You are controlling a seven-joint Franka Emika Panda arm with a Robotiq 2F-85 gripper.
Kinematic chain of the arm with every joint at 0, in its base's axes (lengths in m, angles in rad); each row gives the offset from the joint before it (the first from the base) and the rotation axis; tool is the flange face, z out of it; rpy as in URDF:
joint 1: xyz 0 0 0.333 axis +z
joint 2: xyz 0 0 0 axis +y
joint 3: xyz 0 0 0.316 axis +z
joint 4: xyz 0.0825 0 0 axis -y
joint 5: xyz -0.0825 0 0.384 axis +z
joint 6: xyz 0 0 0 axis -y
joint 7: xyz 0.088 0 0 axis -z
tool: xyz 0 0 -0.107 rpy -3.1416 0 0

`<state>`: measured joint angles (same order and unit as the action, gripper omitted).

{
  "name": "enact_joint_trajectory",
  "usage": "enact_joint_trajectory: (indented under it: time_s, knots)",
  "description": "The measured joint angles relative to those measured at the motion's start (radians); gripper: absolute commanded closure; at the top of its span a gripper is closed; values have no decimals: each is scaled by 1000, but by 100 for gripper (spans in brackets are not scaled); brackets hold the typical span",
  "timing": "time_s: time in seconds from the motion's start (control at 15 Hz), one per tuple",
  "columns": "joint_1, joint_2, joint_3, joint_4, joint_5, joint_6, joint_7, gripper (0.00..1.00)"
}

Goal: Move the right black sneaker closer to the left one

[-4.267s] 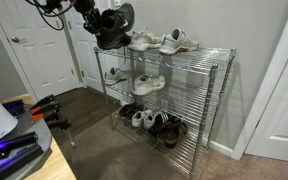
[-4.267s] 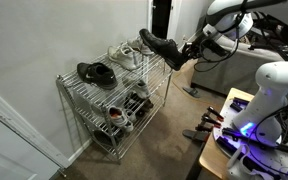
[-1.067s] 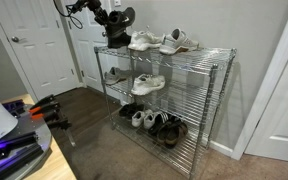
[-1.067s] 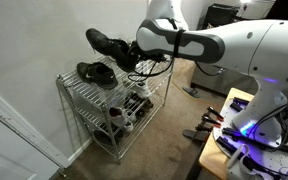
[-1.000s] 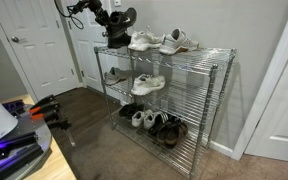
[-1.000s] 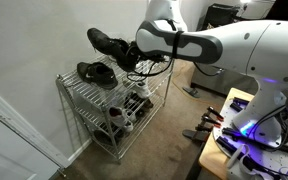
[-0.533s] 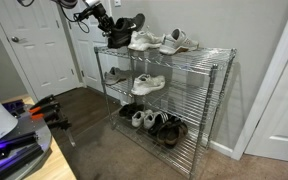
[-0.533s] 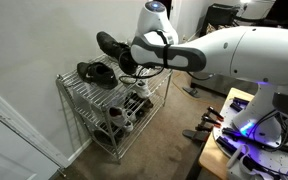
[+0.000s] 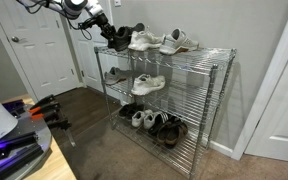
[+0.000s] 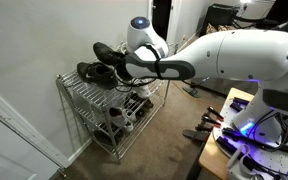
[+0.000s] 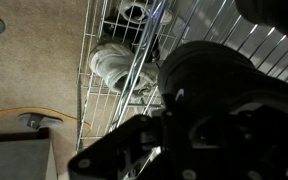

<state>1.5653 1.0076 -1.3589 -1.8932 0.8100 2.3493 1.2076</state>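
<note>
My gripper is shut on the right black sneaker and holds it just above the left end of the wire rack's top shelf. In an exterior view the held sneaker hangs tilted right beside and slightly above the matching left black sneaker, which lies on the top shelf. In the wrist view the held sneaker fills the middle and right, with my dark fingers around it. Whether the two sneakers touch I cannot tell.
A white sneaker and a grey-and-white sneaker share the top shelf. More shoes sit on the middle shelf and several on the bottom. A wall stands behind the rack and a door to its side.
My gripper has carried the black sneaker down and along the top shelf, from slightly above the rack to just beside the other black sneaker. The shoes on the rack have not moved.
</note>
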Motion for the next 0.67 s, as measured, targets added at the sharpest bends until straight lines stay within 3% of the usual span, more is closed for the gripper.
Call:
enact_joint_trajectory:
  time_s: [0.27,0.33,0.47,0.67]
  knots:
    - [-29,-72,67,17,-113,55,22,95]
    - [-40,-92,86,21,-142,66,30,61]
    - [-65,-131,125,29,-205,83,56,54]
    - [-122,-189,183,50,-310,127,113,36]
